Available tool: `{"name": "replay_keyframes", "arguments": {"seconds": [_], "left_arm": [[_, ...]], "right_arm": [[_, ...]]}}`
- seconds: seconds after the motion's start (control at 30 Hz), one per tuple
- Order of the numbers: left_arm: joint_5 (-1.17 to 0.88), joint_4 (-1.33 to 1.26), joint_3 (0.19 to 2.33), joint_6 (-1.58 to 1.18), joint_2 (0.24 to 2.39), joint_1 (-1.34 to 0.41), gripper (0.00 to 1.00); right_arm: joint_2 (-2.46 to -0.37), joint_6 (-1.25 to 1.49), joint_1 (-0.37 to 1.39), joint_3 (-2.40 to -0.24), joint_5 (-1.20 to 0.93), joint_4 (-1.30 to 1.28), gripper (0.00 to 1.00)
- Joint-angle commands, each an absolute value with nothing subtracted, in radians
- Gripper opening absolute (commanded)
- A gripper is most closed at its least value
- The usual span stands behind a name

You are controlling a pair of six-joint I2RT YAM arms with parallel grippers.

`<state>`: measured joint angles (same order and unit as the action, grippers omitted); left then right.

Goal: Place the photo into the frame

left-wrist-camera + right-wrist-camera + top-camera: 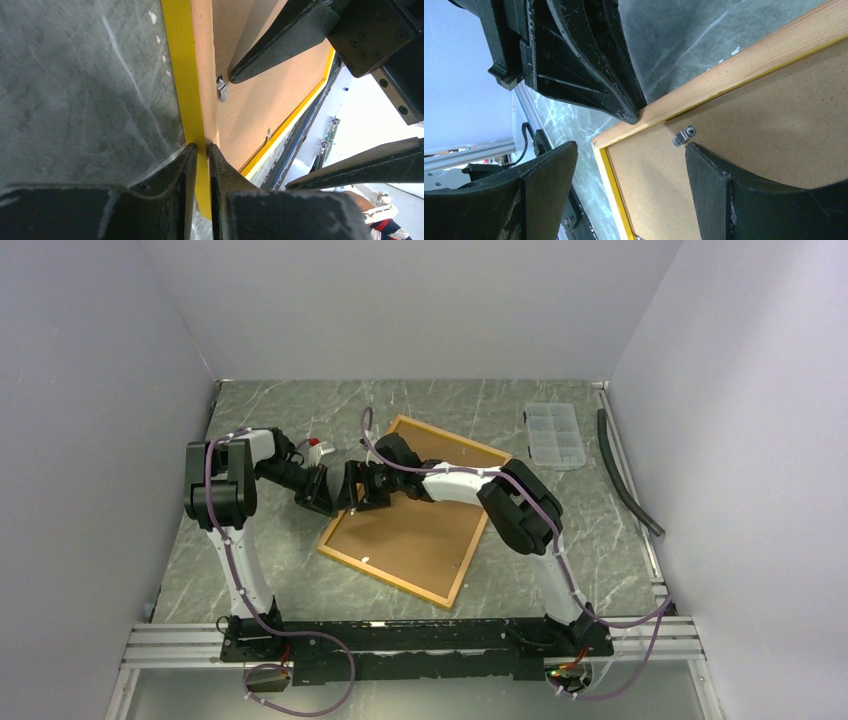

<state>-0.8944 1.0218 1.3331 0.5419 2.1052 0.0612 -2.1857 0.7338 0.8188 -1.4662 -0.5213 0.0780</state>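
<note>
The frame (pixel 420 515) lies back-up on the table, its wood-brown rim around a brown backing board. My left gripper (pixel 335 495) is shut on the frame's left edge; in the left wrist view its fingertips (pixel 202 147) pinch the yellow border (pixel 182 75). My right gripper (pixel 365 485) is open over the same near-left corner of the frame (pixel 744 62). Its midpoint (pixel 631 147) is above the backing board, and one finger (pixel 724 190) is next to a small metal clip (pixel 684 135). The photo is not in view.
A clear plastic compartment box (pixel 555 435) sits at the back right. A black hose (pixel 625 475) lies along the right wall. A small red and white object (pixel 318 447) sits behind the left gripper. Grey walls enclose three sides of the table.
</note>
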Motion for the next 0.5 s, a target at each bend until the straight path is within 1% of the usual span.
{"name": "replay_keyframes", "arguments": {"seconds": [0.0,0.47], "left_arm": [[-0.885,1.003,1.32,0.578,2.111,0.05,0.19],[-0.886,0.999,1.317,0.579,2.112,0.051,0.17]], "right_arm": [[-2.213,0.743,0.83,-1.505,-0.514,0.102,0.83],[-2.252,0.753,0.841,-1.547,-0.535,0.089,0.82]]}}
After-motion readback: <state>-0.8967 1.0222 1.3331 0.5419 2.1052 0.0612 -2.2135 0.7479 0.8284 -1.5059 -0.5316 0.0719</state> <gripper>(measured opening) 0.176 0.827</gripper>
